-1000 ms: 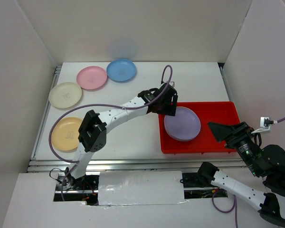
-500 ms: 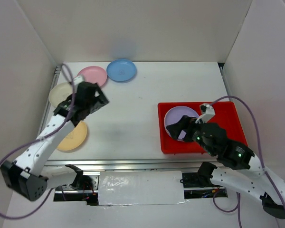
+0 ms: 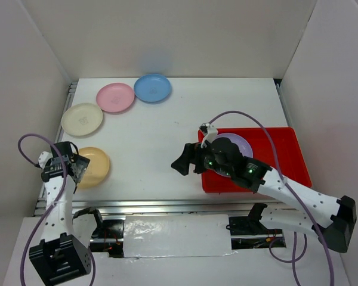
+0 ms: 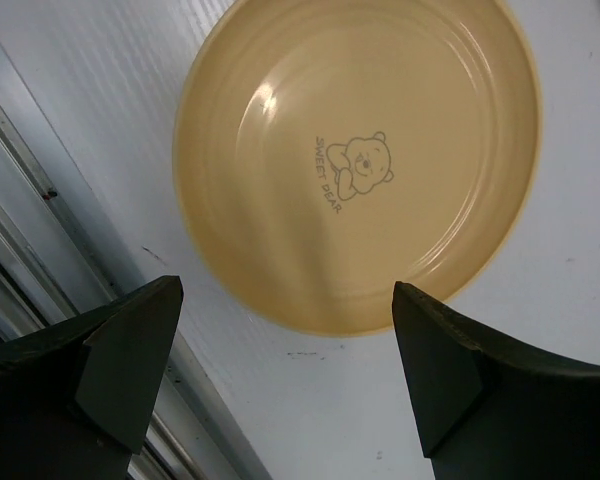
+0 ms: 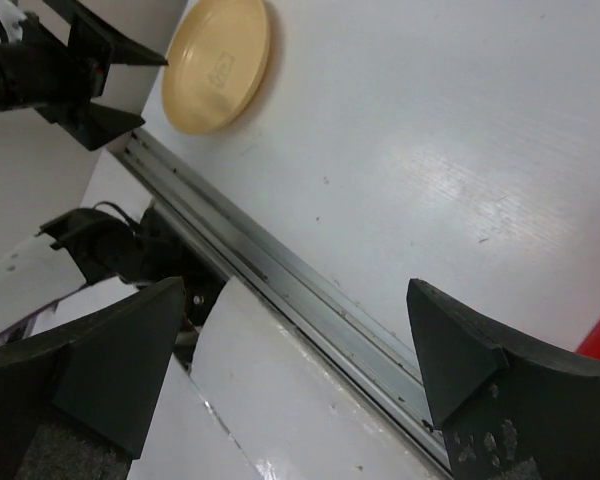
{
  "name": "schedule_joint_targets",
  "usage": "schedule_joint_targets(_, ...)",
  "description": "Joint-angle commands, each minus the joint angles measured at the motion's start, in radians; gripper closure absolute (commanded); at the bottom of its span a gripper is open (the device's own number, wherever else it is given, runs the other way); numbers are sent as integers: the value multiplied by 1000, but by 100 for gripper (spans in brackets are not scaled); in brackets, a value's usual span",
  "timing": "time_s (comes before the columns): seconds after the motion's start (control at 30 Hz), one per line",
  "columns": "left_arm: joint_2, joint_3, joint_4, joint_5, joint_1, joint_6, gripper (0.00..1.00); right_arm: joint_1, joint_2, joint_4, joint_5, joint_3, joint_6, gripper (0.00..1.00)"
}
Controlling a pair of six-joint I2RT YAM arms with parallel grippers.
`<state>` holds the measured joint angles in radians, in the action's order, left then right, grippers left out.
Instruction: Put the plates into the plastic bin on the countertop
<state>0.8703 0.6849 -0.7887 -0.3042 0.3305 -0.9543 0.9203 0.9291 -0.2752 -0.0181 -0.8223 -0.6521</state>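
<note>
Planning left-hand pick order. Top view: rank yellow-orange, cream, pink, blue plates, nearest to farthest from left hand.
1. Yellow-orange round plastic plate, beside the left hand.
2. Cream round plastic plate, left edge.
3. Pink round plastic plate, back left.
4. Blue round plastic plate, back centre-left.

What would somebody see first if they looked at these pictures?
Probably the bright red bin on the right of the white countertop, with a purple plate in it. Next, the yellow-orange plate with a little bear printed on it, right under the open left gripper. A pink plate, a blue plate and a cream plate lie farther back.
</note>
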Motion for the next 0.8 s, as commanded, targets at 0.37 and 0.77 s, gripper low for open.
schedule_joint_targets(0.37,94,-174,224,68,140,-136,1,5,-33,120,124,52,45,0)
schedule_joint_targets(0.77,193,-180,315,80,146,-150,19,6,-85,80,90,45,40,0)
